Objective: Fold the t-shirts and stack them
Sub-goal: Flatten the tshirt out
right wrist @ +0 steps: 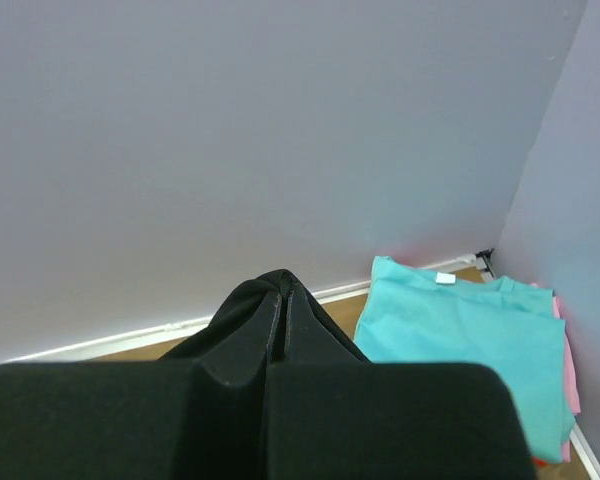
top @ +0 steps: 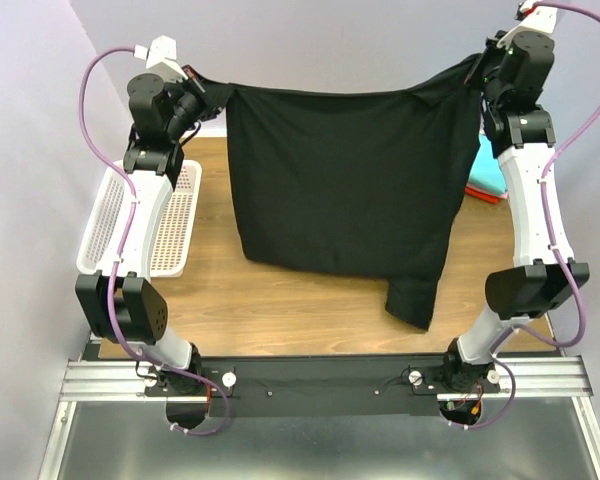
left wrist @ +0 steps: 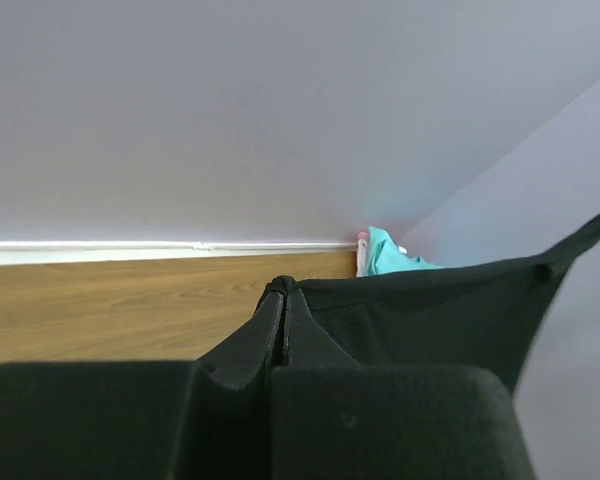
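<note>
Basket (top: 105, 225) at left, unused; my left gripper (top: 208, 95) pinched shut on one top corner of the black t-shirt (top: 350, 180), hung spread over the table (top: 280, 305); right gripper (top: 477, 73) clamped on the other; teal t-shirt (right wrist: 460, 330) folded beyond. Step: spreading; next, I judge, lay it flat evenly

The table (top: 310, 300) is viewed from above its near edge, while the far right corner's teal tee (right wrist: 450, 330) is shared by both wrist views, faced toward the back wall (right wrist: 230, 130).
</note>
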Robot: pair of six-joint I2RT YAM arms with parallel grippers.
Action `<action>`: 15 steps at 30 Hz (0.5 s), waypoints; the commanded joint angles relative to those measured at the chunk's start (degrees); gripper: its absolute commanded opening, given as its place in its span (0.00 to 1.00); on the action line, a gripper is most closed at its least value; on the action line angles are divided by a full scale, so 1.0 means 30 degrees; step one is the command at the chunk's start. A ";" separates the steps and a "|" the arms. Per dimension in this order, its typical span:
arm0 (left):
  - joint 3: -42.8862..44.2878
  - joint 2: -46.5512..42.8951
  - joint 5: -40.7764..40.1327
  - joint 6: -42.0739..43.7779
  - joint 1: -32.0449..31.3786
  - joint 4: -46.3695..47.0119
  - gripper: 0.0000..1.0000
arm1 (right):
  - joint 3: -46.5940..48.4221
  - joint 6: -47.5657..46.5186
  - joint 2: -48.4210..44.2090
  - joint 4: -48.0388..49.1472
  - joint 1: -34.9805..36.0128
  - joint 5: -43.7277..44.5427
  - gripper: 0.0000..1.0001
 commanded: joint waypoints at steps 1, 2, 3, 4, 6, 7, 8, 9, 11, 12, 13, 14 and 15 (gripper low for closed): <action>0.2089 0.0043 0.1002 0.0281 -0.0046 0.0570 0.00 | 0.1704 -0.0127 -0.0066 0.0458 -0.0146 0.0149 0.00; 0.2180 0.0044 0.0974 0.0281 -0.0046 0.0569 0.00 | 0.1967 -0.0098 -0.0037 0.0458 -0.0117 0.0032 0.00; 0.2239 -0.0072 0.0945 0.0281 -0.0046 0.0598 0.00 | 0.2057 -0.0127 -0.0094 0.0458 -0.0145 -0.0027 0.00; 0.2239 -0.0190 0.0916 0.0339 -0.0046 0.0599 0.00 | 0.2086 -0.0127 -0.0298 0.0458 -0.0146 -0.0028 0.01; 0.2064 -0.0743 0.0799 0.0456 -0.0046 0.0599 0.00 | 0.1971 -0.0127 -0.0591 0.0458 -0.0146 -0.0057 0.00; 0.1773 -0.0979 0.0740 0.0486 -0.0046 0.0599 0.00 | 0.1854 -0.0098 -0.1086 0.0516 -0.0146 -0.0057 0.00; 0.1567 -0.1272 0.0711 0.0486 -0.0046 0.0657 0.00 | 0.1678 0.0018 -0.1352 0.0603 -0.0117 0.0001 0.00; 0.1333 -0.1565 0.0652 0.0486 -0.0046 0.0686 0.00 | 0.1561 0.0019 -0.1674 0.0662 -0.0145 -0.0027 0.00; 0.0631 -0.2560 0.0507 0.0457 -0.0046 0.0686 0.00 | 0.1326 0.0107 -0.2552 0.0809 -0.0146 -0.0028 0.00; 0.0106 -0.3405 0.0389 0.0399 -0.0046 0.0715 0.00 | 0.1238 0.0136 -0.2904 0.0896 -0.0146 -0.0028 0.00; -0.0218 -0.3906 0.0040 0.0398 -0.0046 0.0774 0.00 | 0.1005 0.0137 -0.3661 0.1100 -0.0146 -0.0086 0.00; -0.0599 -0.4404 -0.0196 0.0398 -0.0046 0.0832 0.00 | 0.0829 0.0195 -0.4133 0.1189 -0.0146 -0.0057 0.00; -0.1009 -0.5018 -0.0459 0.0398 -0.0046 0.0920 0.00 | 0.0566 0.0195 -0.4573 0.1364 -0.0117 -0.0057 0.00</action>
